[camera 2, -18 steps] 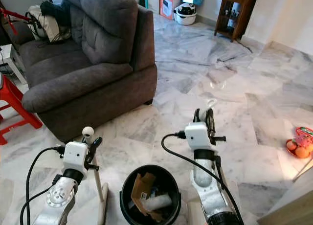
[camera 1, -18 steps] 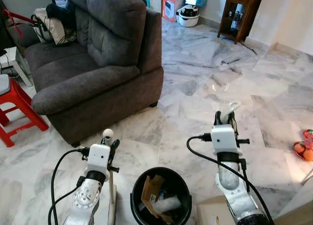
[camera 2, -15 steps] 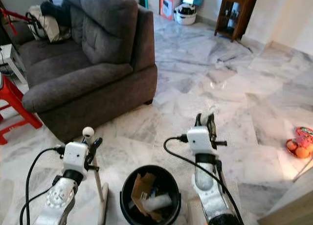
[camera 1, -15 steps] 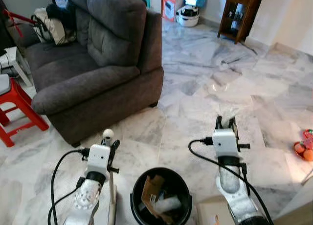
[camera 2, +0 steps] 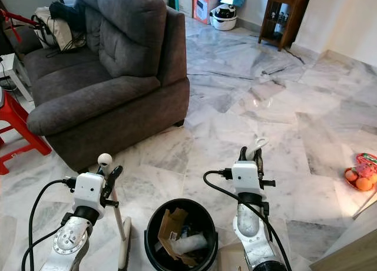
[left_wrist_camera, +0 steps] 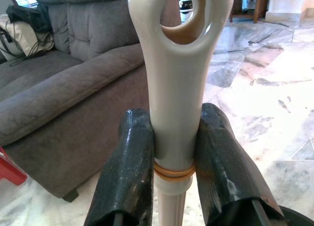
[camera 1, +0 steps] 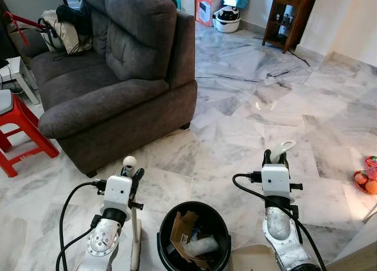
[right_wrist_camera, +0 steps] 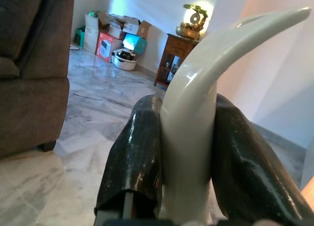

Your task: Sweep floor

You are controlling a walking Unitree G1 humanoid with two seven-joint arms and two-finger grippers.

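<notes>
We hold two cream handles, one in each gripper. The left gripper [left_wrist_camera: 174, 152] pinches a handle with a ring-shaped end [left_wrist_camera: 179, 83]; its long axis runs nearly upright, ring end up, the shaft dropping to the floor just left of the bin. The right gripper [right_wrist_camera: 189, 147] pinches a curved handle [right_wrist_camera: 206, 83] whose tip hooks up and to the right; what hangs below it we cannot tell. Between our two arms, near us, stands one black round bin [camera 1: 168, 244] with cardboard and wrappers inside. Far left we count one grey sofa [camera 1: 123, 76] and one red stool [camera 1: 20, 129]. The marble floor [camera 1: 253, 100] spreads out to the right, with a small heap of oranges [camera 1: 365, 179] at its right edge.
</notes>
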